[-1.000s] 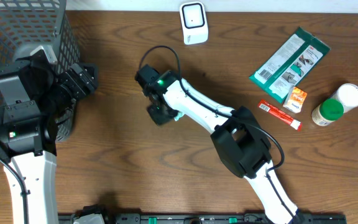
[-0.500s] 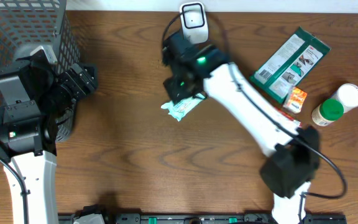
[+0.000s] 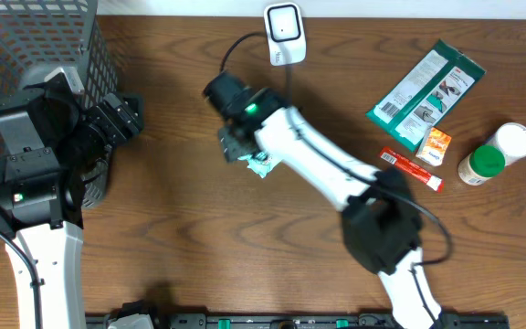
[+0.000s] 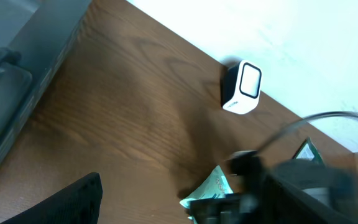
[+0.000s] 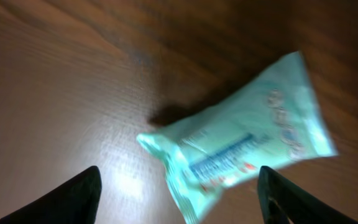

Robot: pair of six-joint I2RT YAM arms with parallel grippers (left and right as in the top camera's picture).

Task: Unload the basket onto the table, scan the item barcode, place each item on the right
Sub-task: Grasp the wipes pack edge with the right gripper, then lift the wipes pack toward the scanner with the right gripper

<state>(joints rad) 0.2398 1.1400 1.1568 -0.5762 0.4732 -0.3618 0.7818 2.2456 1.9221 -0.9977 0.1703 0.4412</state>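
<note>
Right gripper (image 3: 236, 146) has swung back from close under the barcode scanner (image 3: 283, 35) to a spot further out and to the left of it. Its jaws, clenched a second ago, now stand wide. The pale teal packet (image 3: 261, 165) has barely shifted over the last half second.

Packet: lies loose on the wooden table (image 3: 172, 228), in front of the scanner and a little left of its face, well short of touching it. Wrist view shows it flat on the wood with a shadow tight beneath, printed face up, blurred. No barcode legible.

Right claw: released. Both fingers (image 5: 73, 199) straddle the packet without contact; nothing is held.

Left gripper (image 3: 124, 119): far left of the scanner beside the wire basket (image 3: 26, 37), spread and empty.

Other goods (green pack, red tube, small orange box, two jars) sit well right of the scanner, untouched.

Step in hand, as judged: packet set down by the scanner, either after a pass or for a re-grip. Cannot tell whether a read registered.

Next move calls for: descend square over the packet, pinch across its narrow width, lift, and turn the barcode side toward the scanner window. Soft wrapper may crumple or slip.
</note>
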